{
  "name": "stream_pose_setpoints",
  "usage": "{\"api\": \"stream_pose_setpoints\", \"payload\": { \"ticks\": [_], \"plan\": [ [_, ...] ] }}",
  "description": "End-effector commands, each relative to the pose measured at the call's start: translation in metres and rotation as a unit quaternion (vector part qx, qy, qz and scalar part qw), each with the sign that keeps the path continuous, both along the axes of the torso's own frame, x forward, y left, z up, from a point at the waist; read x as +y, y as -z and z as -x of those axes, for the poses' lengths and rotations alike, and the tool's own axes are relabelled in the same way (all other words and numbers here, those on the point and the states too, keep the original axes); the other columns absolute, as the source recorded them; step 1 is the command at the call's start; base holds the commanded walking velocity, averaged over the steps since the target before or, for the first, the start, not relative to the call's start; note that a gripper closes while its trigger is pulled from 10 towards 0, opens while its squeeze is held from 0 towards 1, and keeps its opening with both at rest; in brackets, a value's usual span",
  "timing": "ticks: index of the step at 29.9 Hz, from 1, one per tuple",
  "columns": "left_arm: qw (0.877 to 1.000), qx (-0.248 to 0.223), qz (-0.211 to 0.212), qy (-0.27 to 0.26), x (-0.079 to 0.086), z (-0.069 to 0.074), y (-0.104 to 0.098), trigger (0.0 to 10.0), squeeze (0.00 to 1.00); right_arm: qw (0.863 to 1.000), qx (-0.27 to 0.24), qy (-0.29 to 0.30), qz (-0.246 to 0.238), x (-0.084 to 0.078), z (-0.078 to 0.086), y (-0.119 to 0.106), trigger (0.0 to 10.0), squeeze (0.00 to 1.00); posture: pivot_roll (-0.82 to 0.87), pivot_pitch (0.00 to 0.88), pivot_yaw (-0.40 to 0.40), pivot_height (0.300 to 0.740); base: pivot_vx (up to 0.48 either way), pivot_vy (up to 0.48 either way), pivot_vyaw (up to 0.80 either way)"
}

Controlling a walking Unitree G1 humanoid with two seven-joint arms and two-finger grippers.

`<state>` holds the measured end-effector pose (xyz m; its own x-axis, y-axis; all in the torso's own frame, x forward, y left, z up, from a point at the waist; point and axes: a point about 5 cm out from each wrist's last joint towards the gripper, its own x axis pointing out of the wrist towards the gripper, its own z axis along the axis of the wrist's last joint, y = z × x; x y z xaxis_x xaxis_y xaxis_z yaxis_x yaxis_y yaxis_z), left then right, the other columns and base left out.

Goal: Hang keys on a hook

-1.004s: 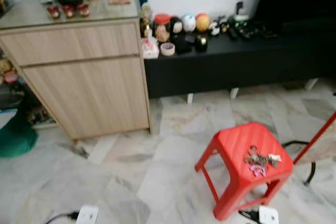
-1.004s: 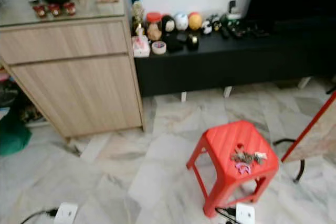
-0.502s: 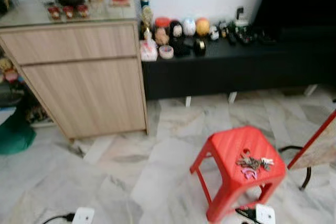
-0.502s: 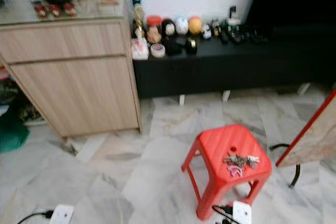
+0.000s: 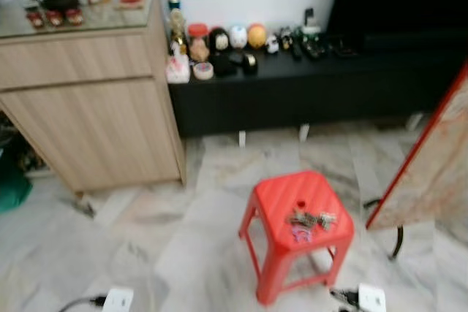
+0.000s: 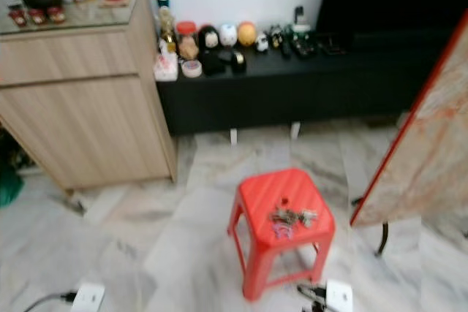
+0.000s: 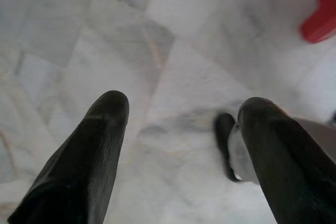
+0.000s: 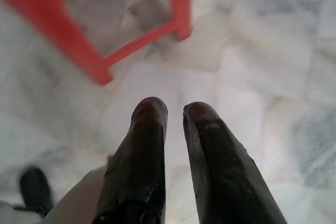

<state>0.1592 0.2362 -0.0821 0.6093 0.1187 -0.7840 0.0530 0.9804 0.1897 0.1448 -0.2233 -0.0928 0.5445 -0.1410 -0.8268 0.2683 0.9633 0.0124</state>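
Observation:
A bunch of keys with a pink tag lies on top of a red plastic stool standing on the marble floor, ahead and slightly right of me. In the left wrist view my left gripper hangs open above bare floor, a red stool foot at the picture's edge. My right gripper hangs low beside the stool's legs, its two fingers nearly touching with nothing between them.
A light wooden cabinet stands at the left. A low black bench along the wall carries several small ornaments. A red-framed board leans at the right. The white boxes with cables are parts of my own arms.
The camera has turned, so the whole scene has slid left in the picture and the red-framed board at the right now shows much larger. The keys still lie on the stool.

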Motion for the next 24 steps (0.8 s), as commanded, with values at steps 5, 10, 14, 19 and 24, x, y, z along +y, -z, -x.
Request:
{"api": "stream_pose_setpoints", "payload": {
  "ticks": [5, 10, 14, 19, 24],
  "plan": [
    [1.000, 0.009, -0.006, -0.008, 0.006, 0.002, 0.000, 10.0, 0.00, 1.000, -0.013, 0.002, -0.004, 0.004, -0.010, -0.003, 10.0, 0.00, 0.00, 0.000, 0.002, 0.740, 0.000, -0.055, 0.00],
    [1.000, 0.006, -0.002, -0.017, 0.004, -0.001, -0.001, 10.0, 0.00, 1.000, -0.018, 0.004, -0.003, 0.003, -0.013, -0.004, 10.0, 0.00, 0.00, 0.000, 0.002, 0.740, 0.000, 0.000, 0.00],
    [1.000, 0.006, -0.001, -0.017, 0.003, -0.002, -0.001, 10.0, 0.00, 1.000, -0.030, 0.010, -0.001, 0.004, -0.015, -0.006, 10.0, 0.00, -0.02, 0.000, 0.006, 0.740, 0.000, 0.000, 0.00],
    [1.000, 0.007, -0.002, -0.014, 0.004, -0.001, -0.001, 10.0, 0.00, 0.996, -0.081, 0.030, -0.023, 0.006, -0.020, -0.010, 10.0, 1.00, -0.04, 0.000, 0.014, 0.740, 0.000, 0.000, 0.00],
    [1.000, 0.004, -0.003, -0.014, 0.005, -0.001, -0.001, 10.0, 0.00, 0.996, -0.082, 0.033, -0.018, 0.006, -0.019, -0.010, 10.0, 1.00, -0.02, 0.000, 0.010, 0.740, 0.000, 0.000, 0.00]
  ]
}}
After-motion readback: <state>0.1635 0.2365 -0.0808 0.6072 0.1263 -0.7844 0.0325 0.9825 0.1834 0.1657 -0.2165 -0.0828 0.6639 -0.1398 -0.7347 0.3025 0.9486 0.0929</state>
